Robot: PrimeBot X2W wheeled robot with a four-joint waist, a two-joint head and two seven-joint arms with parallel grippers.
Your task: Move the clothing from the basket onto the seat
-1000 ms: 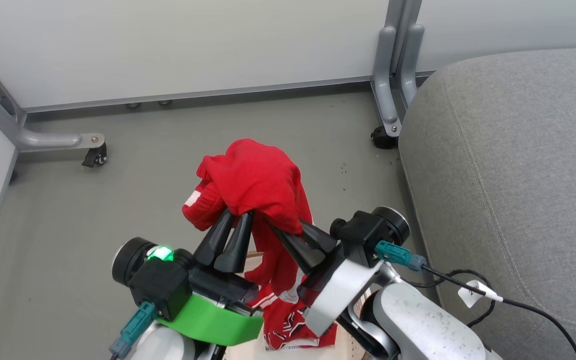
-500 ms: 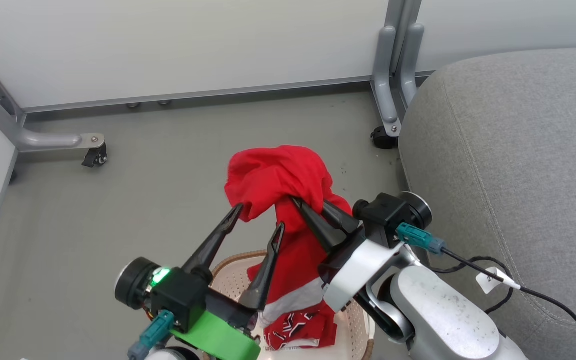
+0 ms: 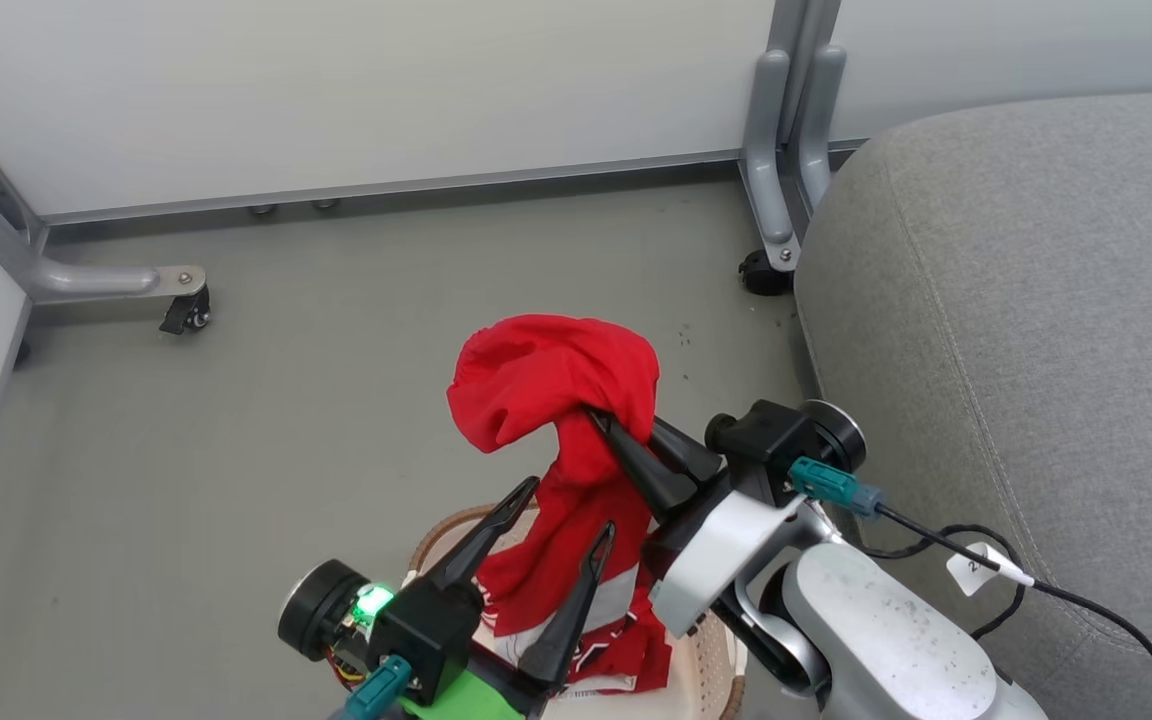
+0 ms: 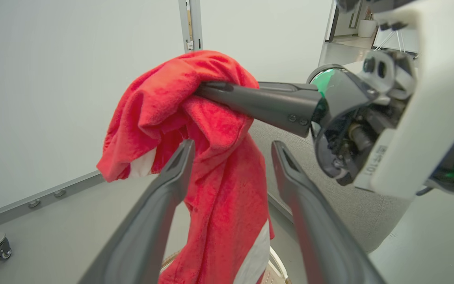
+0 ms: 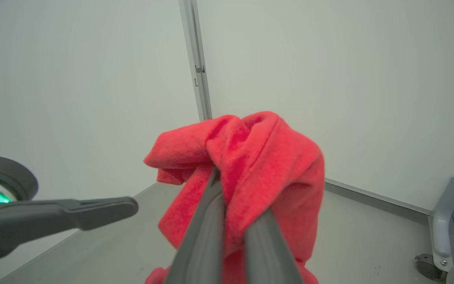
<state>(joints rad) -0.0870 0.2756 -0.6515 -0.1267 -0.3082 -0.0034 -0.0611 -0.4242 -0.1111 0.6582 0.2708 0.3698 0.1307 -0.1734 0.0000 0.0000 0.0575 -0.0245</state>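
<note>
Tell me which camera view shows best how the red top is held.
The left wrist view: seen side-on, the right gripper pinches the red top, which hangs to its white hem. The right wrist view shows bunched cloth at its fingers; the head view looks from above.

Digit "2" on white cable tag (image 3: 974, 567); faint code on right wrist's white bracket (image 4: 373, 161), unreadable

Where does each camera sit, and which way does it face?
Head view: on the head, facing down at basket, seat, floor; left pincer and right pincer show.
Left wrist view: on the left wrist, along the open left pincer toward the red top.
Right wrist view: on the right wrist, along the right pincer, shut on that top.
Wrist views share the top and the other pincer.
</note>
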